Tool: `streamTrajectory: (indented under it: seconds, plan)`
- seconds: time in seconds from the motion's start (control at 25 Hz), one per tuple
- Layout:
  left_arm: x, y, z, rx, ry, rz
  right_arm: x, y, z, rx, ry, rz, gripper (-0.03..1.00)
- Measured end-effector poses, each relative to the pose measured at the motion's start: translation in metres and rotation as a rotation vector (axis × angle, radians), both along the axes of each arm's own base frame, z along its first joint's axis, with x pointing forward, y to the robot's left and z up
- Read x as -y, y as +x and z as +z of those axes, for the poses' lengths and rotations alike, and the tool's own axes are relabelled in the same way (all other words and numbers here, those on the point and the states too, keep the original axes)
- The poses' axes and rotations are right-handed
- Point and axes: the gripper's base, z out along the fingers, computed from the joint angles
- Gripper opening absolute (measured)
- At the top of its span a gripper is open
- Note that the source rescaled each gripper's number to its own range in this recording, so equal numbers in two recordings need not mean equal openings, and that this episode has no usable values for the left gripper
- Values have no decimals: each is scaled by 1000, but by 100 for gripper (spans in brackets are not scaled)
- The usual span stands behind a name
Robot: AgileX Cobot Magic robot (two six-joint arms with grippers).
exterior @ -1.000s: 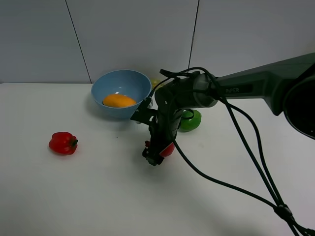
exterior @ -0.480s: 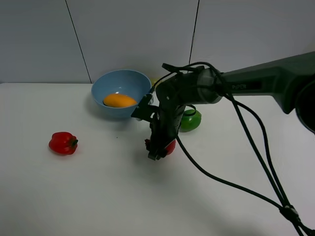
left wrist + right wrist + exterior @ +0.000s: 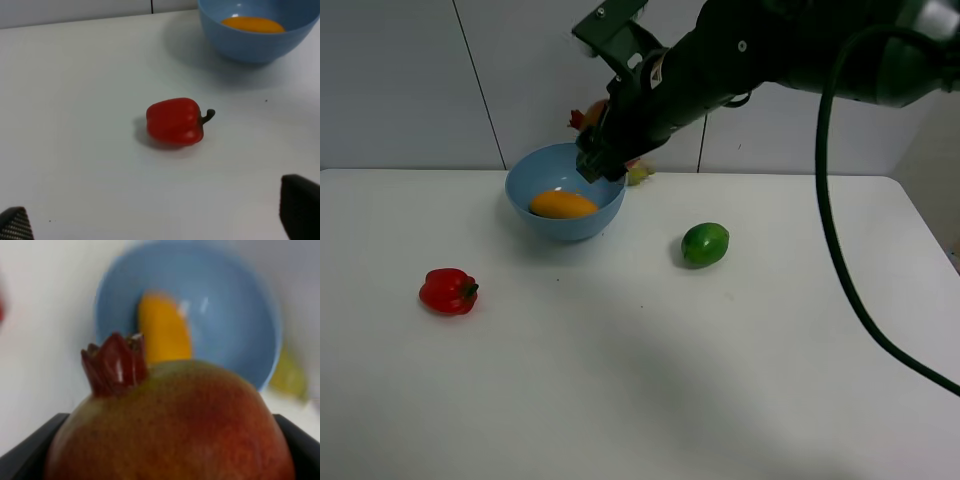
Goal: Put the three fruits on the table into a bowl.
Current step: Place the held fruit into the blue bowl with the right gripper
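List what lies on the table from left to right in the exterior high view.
red bell pepper → light-blue bowl with the mango in it → small yellow-green fruit just past the bowl's rim → green fruit. The pomegranate, held aloft, is left out.

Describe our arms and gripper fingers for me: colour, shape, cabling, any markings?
The right arm is dark grey-black with rounded, bulky housings. A thick black cable runs loose outside it. No lettering is readable. The right fingers are flat and matte black. The left fingertips are dark too; one shows a fine grey weave texture. The left arm itself is out of view.
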Motion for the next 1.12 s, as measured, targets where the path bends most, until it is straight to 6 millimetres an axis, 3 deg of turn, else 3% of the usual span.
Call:
streamTrajectory:
  seconds: [0.16, 0.36, 0.52, 0.68, 0.88, 0.92, 0.96, 1.0, 1.04, 1.12]
  plan:
    - [0, 0, 0, 0, 0, 0, -22, 27, -16, 86, 69, -8, 24]
    - [0, 0, 0, 0, 0, 0, -50, 66, -61, 87, 67, -19, 24]
    - [0, 0, 0, 0, 0, 0, -62, 89, -83, 90, 69, -32, 24]
    - [0, 0, 0, 0, 0, 0, -68, 100, -94, 90, 69, -37, 24]
    - [0, 0, 0, 0, 0, 0, -65, 103, -94, 93, 71, -45, 24]
    - [0, 0, 0, 0, 0, 0, -64, 104, -94, 91, 71, -49, 26]
    - [0, 0, 0, 0, 0, 0, -62, 106, -94, 90, 73, -55, 41]
    - [0, 0, 0, 0, 0, 0, -61, 107, -94, 88, 76, -62, 65]
    - [0, 0, 0, 0, 0, 0, -60, 108, -93, 89, 81, -67, 80]
    - [0, 0, 0, 0, 0, 0, -58, 110, -92, 91, 88, -75, 92]
